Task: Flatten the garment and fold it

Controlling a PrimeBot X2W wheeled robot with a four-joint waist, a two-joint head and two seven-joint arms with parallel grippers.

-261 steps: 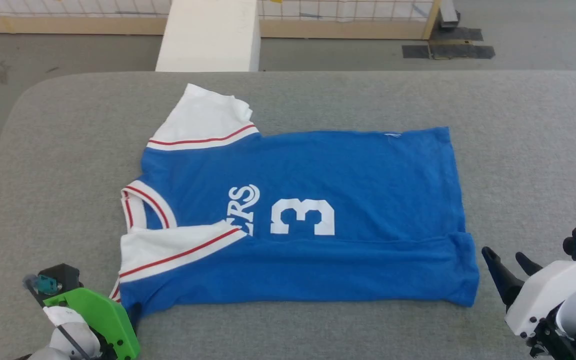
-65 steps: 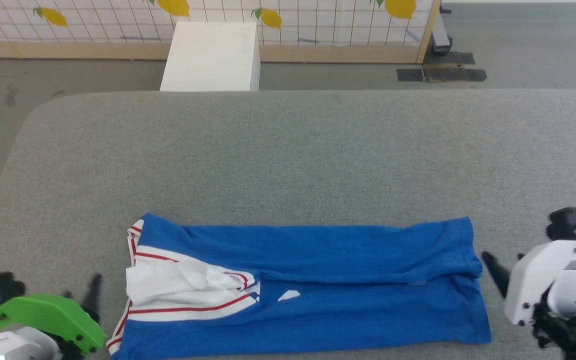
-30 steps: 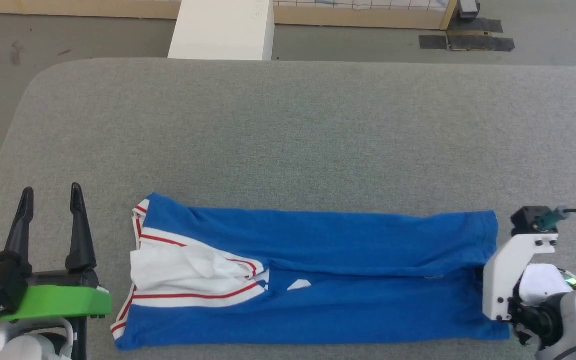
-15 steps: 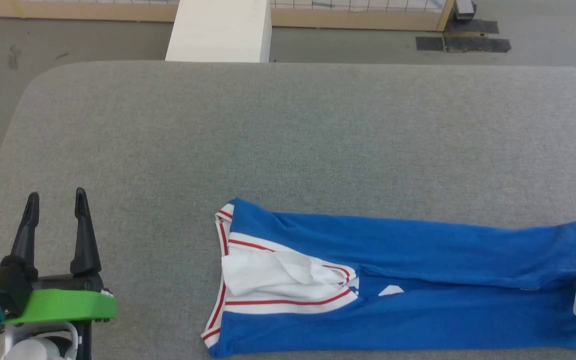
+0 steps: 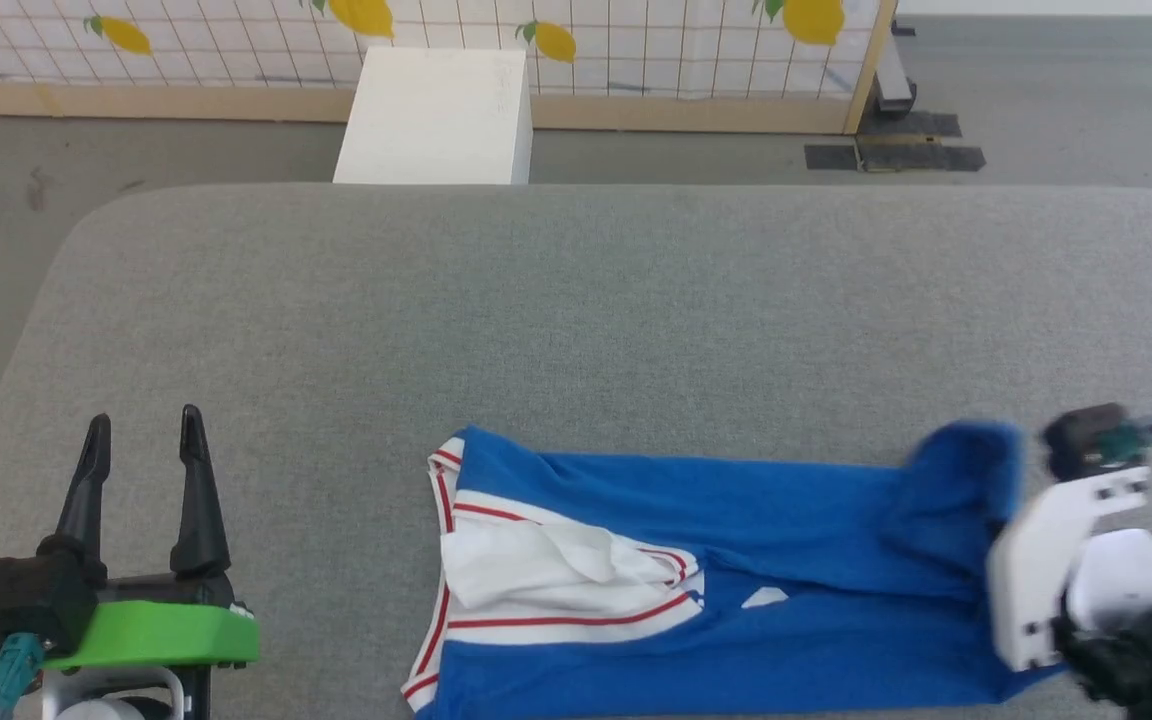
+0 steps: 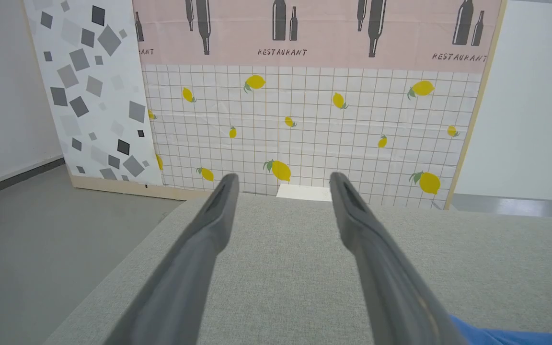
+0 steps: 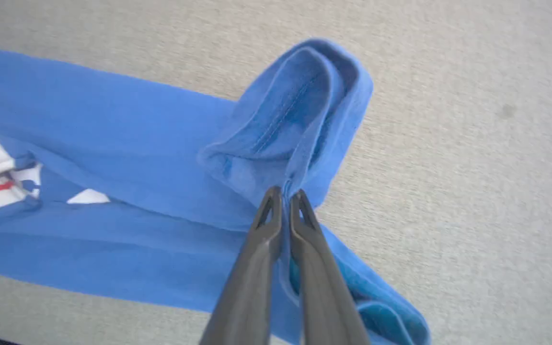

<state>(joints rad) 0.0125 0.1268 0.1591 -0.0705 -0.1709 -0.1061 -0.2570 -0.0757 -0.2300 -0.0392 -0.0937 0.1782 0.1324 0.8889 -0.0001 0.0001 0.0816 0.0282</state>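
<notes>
Lifted off table (image 5: 576, 300) since half second ago: garment (image 5: 786, 510) hem end, curling leftward, pinched in closed right gripper (image 7: 285, 191). Garment lies along near edge, long axis left-right. Empty left gripper (image 5: 144, 418), spread wide, sits well left of collar (image 5: 441, 470); right arm farther from it.

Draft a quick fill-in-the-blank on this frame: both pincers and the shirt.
1. The right pincer is ____ on one blue end of the royal-blue jersey T-shirt with white sleeves.
2. The left pincer stands ____, holding nothing.
3. The stripes along the folded white sleeve are ____.
Missing words: shut; open; red.
</notes>
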